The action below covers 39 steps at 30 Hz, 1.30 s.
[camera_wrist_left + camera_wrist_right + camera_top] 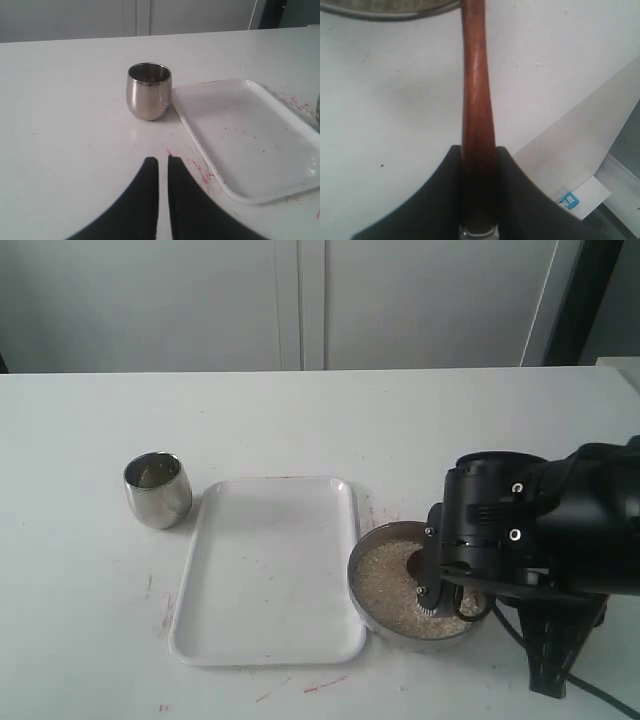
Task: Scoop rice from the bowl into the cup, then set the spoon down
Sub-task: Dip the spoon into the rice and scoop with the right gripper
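you had the spoon clamped in the right gripper at the rice in the bowl, left gripper narrow and empty, and the cup on the left showed no rice yet.

Cup left of tray; bowl just right of tray; rice in bowl.

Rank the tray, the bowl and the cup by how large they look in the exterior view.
1. tray, by far the largest.
2. bowl, partly hidden, yet clearly wider than the cup.
3. cup, the smallest.
All three stand at a similar depth on the table, so the order seems safe.
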Tool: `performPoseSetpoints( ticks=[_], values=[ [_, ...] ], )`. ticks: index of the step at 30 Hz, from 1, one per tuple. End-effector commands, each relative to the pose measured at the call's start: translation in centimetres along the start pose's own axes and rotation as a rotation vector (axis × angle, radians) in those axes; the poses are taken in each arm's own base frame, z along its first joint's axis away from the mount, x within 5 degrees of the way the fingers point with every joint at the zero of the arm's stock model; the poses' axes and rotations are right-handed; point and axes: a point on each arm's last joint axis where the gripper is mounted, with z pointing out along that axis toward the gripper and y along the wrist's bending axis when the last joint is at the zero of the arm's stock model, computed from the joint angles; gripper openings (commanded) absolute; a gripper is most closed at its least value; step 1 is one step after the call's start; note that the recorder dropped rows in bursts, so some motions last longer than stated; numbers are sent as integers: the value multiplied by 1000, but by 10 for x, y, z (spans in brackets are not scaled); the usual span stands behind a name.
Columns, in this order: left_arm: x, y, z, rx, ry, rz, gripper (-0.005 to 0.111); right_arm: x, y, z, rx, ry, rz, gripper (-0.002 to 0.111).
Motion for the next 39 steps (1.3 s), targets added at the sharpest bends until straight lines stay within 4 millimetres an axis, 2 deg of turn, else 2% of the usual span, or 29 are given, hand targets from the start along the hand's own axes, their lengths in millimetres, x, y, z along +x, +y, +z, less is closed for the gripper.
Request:
performPoseSetpoints(
  ticks=[1, 16, 24, 39],
  values=[
    [-2, -1, 0, 3, -9, -12, 14, 1, 2, 0, -1, 5, -13, 0],
    [-2, -1, 0, 3, -9, -12, 14, 0, 11, -1, -115, 9, -6, 0],
    [-2, -1, 0, 3, -9, -12, 14, -10, 10, -18, -249, -59, 4, 0],
    [-2, -1, 0, 3, -9, -12, 14, -6, 10, -21, -284, -72, 44, 0]
  ],
)
